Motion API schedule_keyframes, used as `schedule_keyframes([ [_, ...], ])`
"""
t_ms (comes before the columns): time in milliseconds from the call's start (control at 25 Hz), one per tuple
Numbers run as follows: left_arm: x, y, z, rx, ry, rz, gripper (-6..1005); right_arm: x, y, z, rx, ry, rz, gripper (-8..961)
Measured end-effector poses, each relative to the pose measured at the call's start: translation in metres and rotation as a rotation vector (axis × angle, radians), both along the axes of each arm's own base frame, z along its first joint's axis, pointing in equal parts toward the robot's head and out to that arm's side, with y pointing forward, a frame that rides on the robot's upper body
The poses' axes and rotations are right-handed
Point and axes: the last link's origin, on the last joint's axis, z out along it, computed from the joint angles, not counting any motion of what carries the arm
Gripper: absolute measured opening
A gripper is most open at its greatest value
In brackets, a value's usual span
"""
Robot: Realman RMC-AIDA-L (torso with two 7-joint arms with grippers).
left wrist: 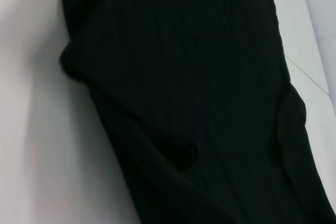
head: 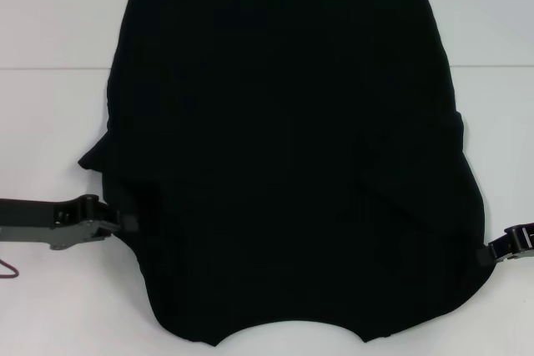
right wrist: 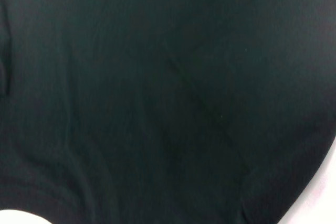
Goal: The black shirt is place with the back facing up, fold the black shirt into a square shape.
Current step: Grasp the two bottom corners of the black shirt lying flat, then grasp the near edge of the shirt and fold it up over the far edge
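White desk with a seam

The desk is a plain, matte white surface that fills the head view out to every edge. A thin straight seam crosses it from side to side in the far half, showing on both the left and the right margins. Near the lower left corner of the head view there is a small thin reddish-brown hooked object; what it is cannot be told. The left wrist view shows the same bare white top and a faint seam line.
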Motion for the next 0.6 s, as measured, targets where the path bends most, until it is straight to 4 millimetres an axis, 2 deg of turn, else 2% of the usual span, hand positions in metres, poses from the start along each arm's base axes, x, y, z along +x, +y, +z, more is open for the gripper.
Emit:
schedule_keyframes([
  [120,0.002,0.000,-0.002,-0.014,-0.004,-0.014,57,0.001,-0.001,0.001,0.006,0.004,-0.007,60],
  [360,0.011,-0.005,-0.005,-0.076,-0.022,-0.084,57,0.007,-0.009,0.006,0.001,0.026,-0.036,56],
  [600,0.021,-0.021,-0.007,-0.217,-0.038,-0.151,58,0.020,-0.033,0.019,-0.022,0.040,-0.111,57],
])
